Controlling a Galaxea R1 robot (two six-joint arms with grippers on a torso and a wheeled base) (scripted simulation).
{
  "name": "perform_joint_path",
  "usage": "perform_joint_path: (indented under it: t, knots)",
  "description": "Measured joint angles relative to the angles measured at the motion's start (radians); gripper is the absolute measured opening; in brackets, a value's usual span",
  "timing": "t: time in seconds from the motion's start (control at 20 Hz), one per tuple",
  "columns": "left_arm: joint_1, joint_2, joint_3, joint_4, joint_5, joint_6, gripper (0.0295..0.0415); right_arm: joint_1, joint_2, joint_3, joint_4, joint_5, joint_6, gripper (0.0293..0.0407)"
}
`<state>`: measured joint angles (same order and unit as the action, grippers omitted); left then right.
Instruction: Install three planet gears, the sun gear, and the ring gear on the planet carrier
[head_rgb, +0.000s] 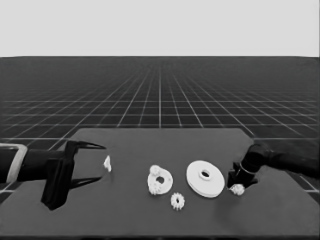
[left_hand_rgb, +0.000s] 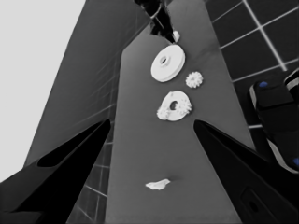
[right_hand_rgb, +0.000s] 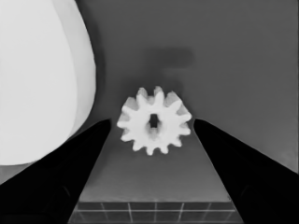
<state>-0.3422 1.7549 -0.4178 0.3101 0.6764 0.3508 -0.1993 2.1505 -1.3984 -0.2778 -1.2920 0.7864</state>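
Right claw (head_rgb: 238, 186) open around a gear (right_hand_rgb: 154, 121) — beside larger round part (head_rgb: 205, 178), left claw (head_rgb: 90, 164) open — parked.

The right gripper (right_hand_rgb: 152, 122) has its two black fingers (right_hand_rgb: 60, 172) spread wide, one on each side of a small white toothed gear (right_hand_rgb: 154, 120) that lies flat on the dark table (right_hand_rgb: 224, 60). The gear sits between the fingertips, with a narrow gap of bare table showing on either side, so neither tip touches it. Its teeth ring a small dark centre hole. Just beyond one finger, beside the gear but apart from it, a broad curved white edge of a round part (right_hand_rgb: 37, 84) fills that side. Behind the fingers the table's edge gives way to the floor grid (right_hand_rgb: 154, 217)
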Motion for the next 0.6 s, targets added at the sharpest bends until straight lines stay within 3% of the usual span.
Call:
perform_joint_path:
  t: [0.3,0.4,0.6]
  knots:
    - [0.000,0.000,0.000,0.000,0.000,0.000,0.0385,-0.021,0.013,-0.025,-0.013,0.019,-0.005,0.0385]
    - [0.000,0.000,0.000,0.000,0.000,0.000,0.0385,-0.022,0.014,-0.025,-0.013,0.020,-0.005,0.0314]
    - [0.000,0.000,0.000,0.000,0.000,0.000,0.0385,-0.021,0.014,-0.026,-0.013,0.020,-0.005,0.0312]
